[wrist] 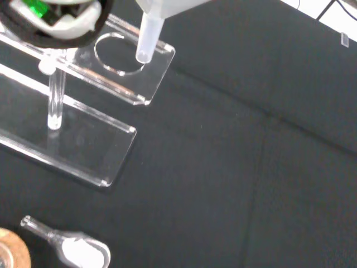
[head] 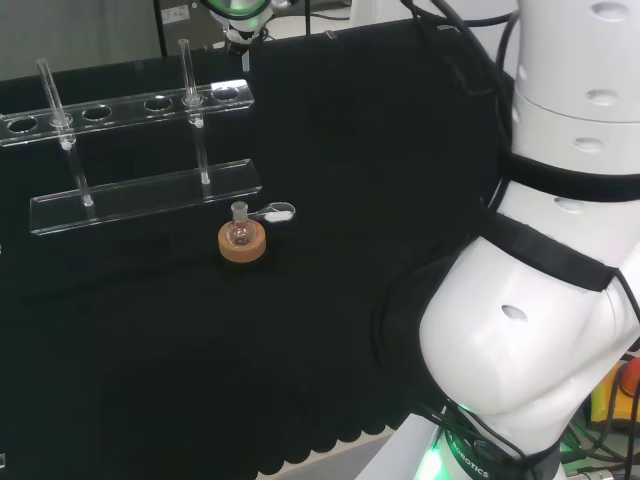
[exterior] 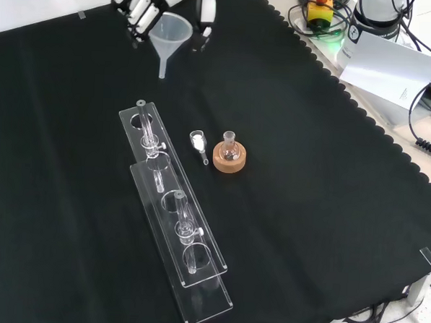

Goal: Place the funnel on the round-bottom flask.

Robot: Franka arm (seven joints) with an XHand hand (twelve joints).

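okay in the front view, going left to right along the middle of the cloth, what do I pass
Clear test tube rack → small spoon of white powder → round-bottom flask on its cork ring. Above them in that view, the hand holds the funnel near the top edge.

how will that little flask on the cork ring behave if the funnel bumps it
The round-bottom flask looks small, probably light, so a bump may shove it. It sits upright in the cork ring, which likely stops rolling; off the ring it would probably roll. Being clear glass, it may break.
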